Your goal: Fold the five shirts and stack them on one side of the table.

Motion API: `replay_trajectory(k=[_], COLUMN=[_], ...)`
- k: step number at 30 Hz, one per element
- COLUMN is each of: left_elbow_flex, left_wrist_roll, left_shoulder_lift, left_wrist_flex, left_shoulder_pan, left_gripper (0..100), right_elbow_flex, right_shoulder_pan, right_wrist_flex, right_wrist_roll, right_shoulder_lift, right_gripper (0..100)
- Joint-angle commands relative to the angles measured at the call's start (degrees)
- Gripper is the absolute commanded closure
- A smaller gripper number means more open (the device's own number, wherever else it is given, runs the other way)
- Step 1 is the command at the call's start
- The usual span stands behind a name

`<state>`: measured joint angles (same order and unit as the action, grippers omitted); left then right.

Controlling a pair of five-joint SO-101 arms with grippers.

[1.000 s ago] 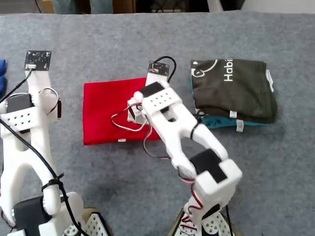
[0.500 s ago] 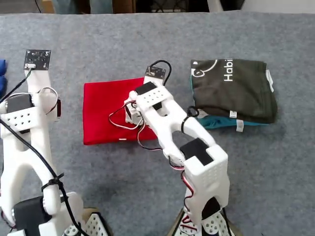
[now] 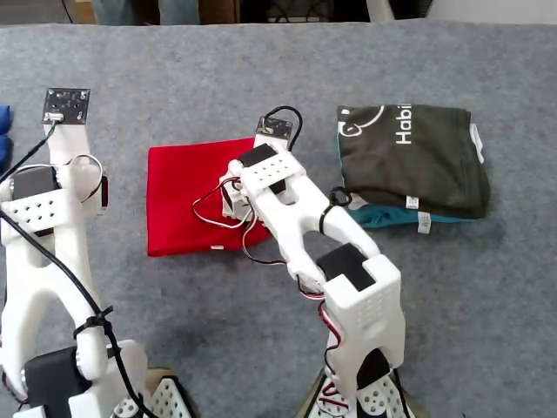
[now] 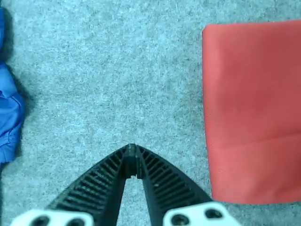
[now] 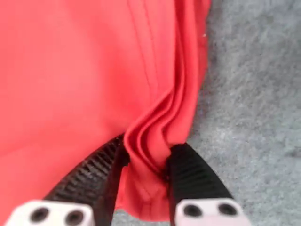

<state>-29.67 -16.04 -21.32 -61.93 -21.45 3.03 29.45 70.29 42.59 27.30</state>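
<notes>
Grey table (image 3: 174,70): right gripper (image 5: 146,148) pinches bunched edge of red shirt (image 5: 70,70); left gripper (image 4: 131,149) seemingly pressed together.

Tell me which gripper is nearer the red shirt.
Right. The right gripper pinches a bunched edge of the red shirt in its jaws; the left gripper sits over the table beside it, shut.

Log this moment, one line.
right end effector: shut on red shirt; left end effector: shut over table; dark shirt atop teal shirt
</notes>
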Motion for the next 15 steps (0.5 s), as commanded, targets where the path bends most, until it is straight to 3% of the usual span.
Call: replay_trajectory(k=[1,8,15], left_elbow_flex=[0.31,1.8,9.98], left_wrist_roll=[-0.18,6.33,21.63], left_shoulder_lift=[-2.11,-1.85,8.88], left_wrist_flex=[0.79,1.05,0.7], left_shoulder_pan=[-0.13,0.48,1.71], left_gripper=[97,94,86], right_elbow_flex=[-2.15,-5.14,-5.05], right_shoulder_pan=[0.09,-3.08,-5.01], right_wrist_flex=[4.48,7.3,7.03], right_wrist_roll=[-0.44,-2.11,-3.52], right_shoulder_lift=[1.71,1.98,3.91], right_gripper=[92.3,97.0,97.1])
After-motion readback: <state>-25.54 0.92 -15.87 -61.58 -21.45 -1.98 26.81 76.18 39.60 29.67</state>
